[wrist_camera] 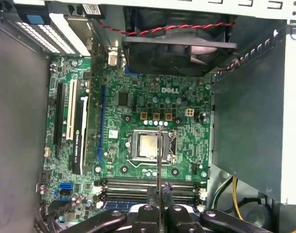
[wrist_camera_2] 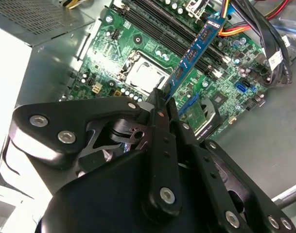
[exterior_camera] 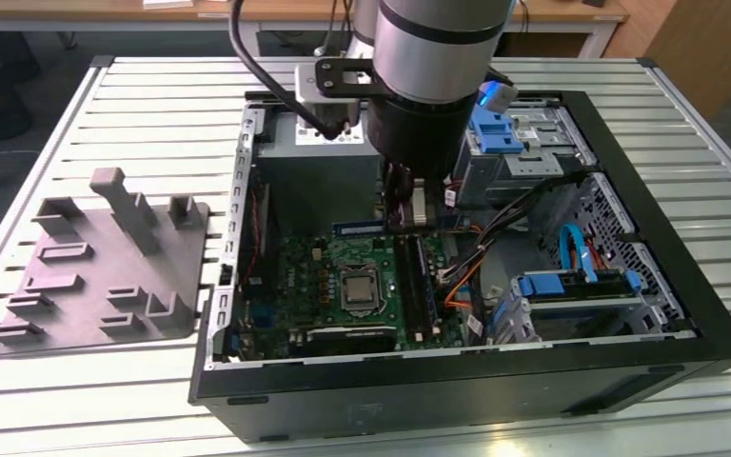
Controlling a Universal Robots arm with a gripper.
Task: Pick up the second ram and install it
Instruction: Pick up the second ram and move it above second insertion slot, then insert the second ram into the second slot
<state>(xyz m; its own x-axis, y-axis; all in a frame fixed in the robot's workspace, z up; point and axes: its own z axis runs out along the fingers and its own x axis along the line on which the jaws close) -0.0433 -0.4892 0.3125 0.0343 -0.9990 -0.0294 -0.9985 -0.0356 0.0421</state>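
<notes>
Quick status for you: the pick-up half looks done. Your gripper (wrist_camera_2: 161, 99) is pinched narrow on the second ram (wrist_camera_2: 194, 51), gripping the thin board near one end so the rest of the stick pokes out past the fingertips. It's a blue board with a row of small black chips.

The stick hangs inside the computer case (exterior_camera: 404, 400), over the motherboard (wrist_camera: 116, 150) and roughly above the CPU socket (wrist_camera: 150, 148). As far as I can tell it touches nothing below. In the first wrist view you get it edge-on, a thin line crossing the socket. In the exterior view it's the short blue strip just to the exterior view's left of the arm, toward the far end of the board.

The install half isn't done, I'd say. The memory slots (wrist_camera: 138, 185) sit just beside the socket, and the stick is apart from them and lying crosswise to them, not lined up. One slot may already carry a stick, but I can't tell for sure. The grey fixture tray (exterior_camera: 99, 276) sits outside the case on the exterior view's left, well apart.
</notes>
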